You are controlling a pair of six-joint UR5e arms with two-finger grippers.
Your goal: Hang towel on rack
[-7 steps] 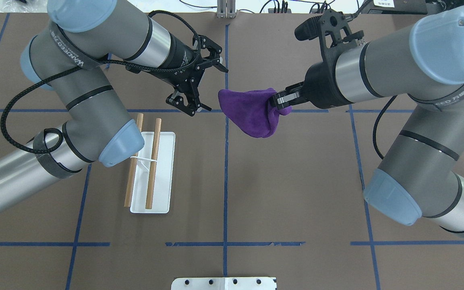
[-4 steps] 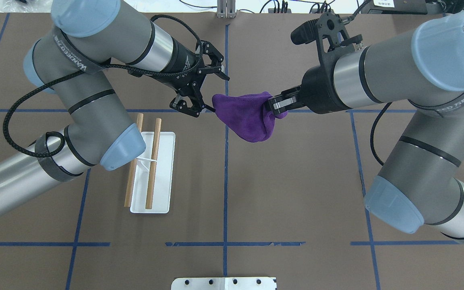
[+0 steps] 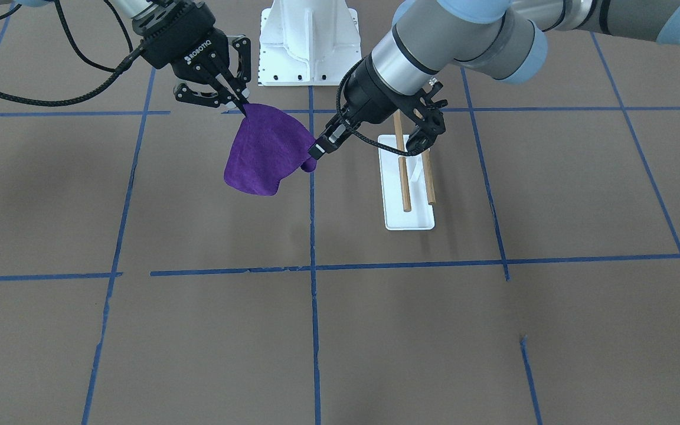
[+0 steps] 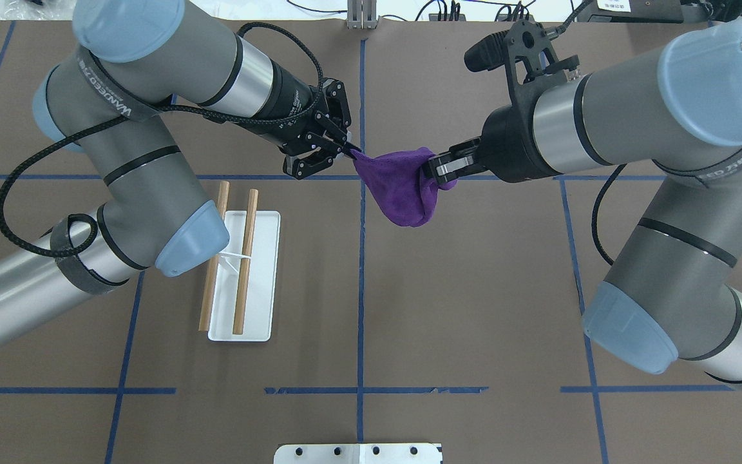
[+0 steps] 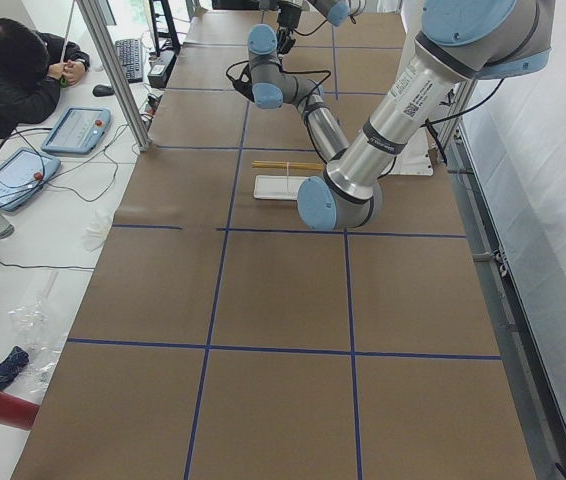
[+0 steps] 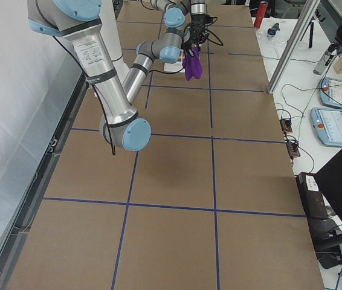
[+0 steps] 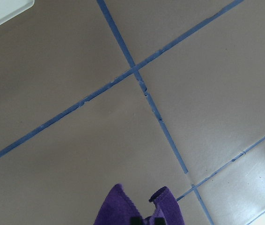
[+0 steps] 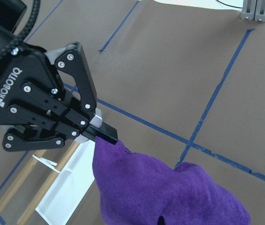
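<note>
The purple towel (image 4: 402,193) hangs in the air between both grippers, above the table's middle. It also shows in the front view (image 3: 263,153). My left gripper (image 4: 350,152) is shut on its left corner and shows in the right wrist view (image 8: 106,133) pinching that tip. My right gripper (image 4: 432,171) is shut on the towel's other end. In the front view the right gripper (image 3: 241,106) holds the top corner and the left gripper (image 3: 316,150) the lower end. A small loop tag (image 7: 158,193) shows in the left wrist view. The rack (image 4: 261,270) stands on the table to the left, apart from the towel.
My left arm's elbow (image 4: 190,238) hangs over the rack's far end. The white bolted pedestal (image 3: 310,41) stands at the robot's base. Blue tape lines (image 4: 361,290) cross the brown table. An operator (image 5: 13,70) sits at a desk beyond the table.
My left gripper was open beside the towel's left corner. It has moved in and shut on that corner. The towel now spans tighter between both grippers. The right gripper has barely moved.
</note>
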